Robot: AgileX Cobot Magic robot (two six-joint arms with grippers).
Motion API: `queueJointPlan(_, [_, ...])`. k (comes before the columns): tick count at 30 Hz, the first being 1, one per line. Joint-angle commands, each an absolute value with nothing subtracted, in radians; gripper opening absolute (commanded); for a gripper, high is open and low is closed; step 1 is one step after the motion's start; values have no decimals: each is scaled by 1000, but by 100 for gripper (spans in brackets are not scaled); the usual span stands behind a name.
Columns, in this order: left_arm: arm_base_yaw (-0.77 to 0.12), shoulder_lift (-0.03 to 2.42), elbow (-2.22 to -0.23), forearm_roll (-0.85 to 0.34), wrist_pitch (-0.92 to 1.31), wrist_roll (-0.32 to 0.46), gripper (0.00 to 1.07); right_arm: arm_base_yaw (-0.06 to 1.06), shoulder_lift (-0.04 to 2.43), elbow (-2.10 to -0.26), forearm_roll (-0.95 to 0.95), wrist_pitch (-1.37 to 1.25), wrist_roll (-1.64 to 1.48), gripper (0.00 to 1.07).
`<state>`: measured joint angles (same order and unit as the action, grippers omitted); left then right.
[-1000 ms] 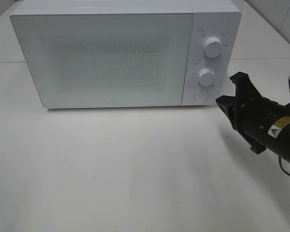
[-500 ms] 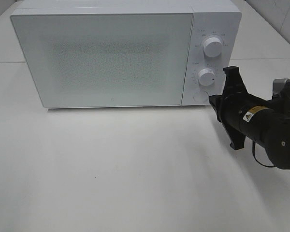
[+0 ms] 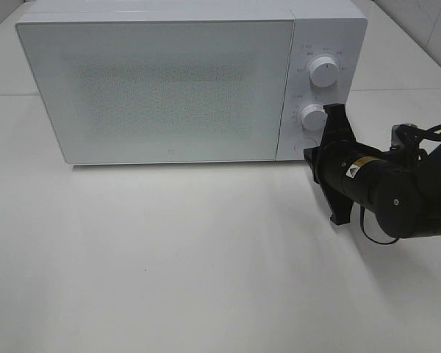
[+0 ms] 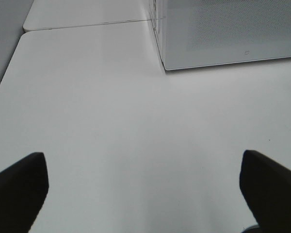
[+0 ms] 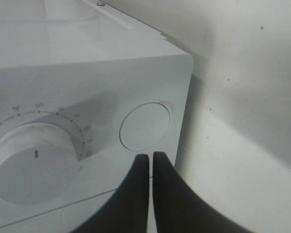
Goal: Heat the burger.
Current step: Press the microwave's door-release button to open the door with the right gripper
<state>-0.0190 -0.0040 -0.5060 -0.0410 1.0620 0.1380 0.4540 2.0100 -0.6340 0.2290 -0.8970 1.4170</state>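
Observation:
The burger is out of view in every frame. The white microwave (image 3: 162, 88) stands at the back of the table with its door closed. My right gripper (image 3: 309, 156) is shut with nothing between its fingers. Its tips sit just in front of the round button (image 5: 144, 126) at the foot of the control panel, and whether they touch it I cannot tell. In the right wrist view the right gripper (image 5: 149, 156) points at that button's lower edge. My left gripper (image 4: 141, 159) is open over bare table, short of the microwave's (image 4: 223, 34) left corner.
Two round dials sit on the control panel, the upper dial (image 3: 323, 71) and the lower dial (image 3: 313, 116), which also shows close up as the lower dial (image 5: 34, 160). The white table (image 3: 169, 257) stretches out in front of the microwave.
My right gripper has moved left and slightly forward, from beside the microwave to its control panel, and its wrist has turned. It stays shut. The left gripper's reading has held steady.

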Motion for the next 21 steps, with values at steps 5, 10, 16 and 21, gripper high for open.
queueJointPlan(5, [-23,-24,-506,-49,1046,132,105,458,2049,-682,225,-890,1446,0])
queueJointPlan(10, [-23,-24,-506,-49,1046,132,105,455,2065,-705,231,-890,1442,0])
queueJointPlan(16, [-23,-24,-506,-49,1046,132,105,455,2084,-728,244,-888,1434,0])
queueJointPlan(21, [-23,-24,-506,-49,1046,132,105,455,2094,-729,254,-900,1432,0])
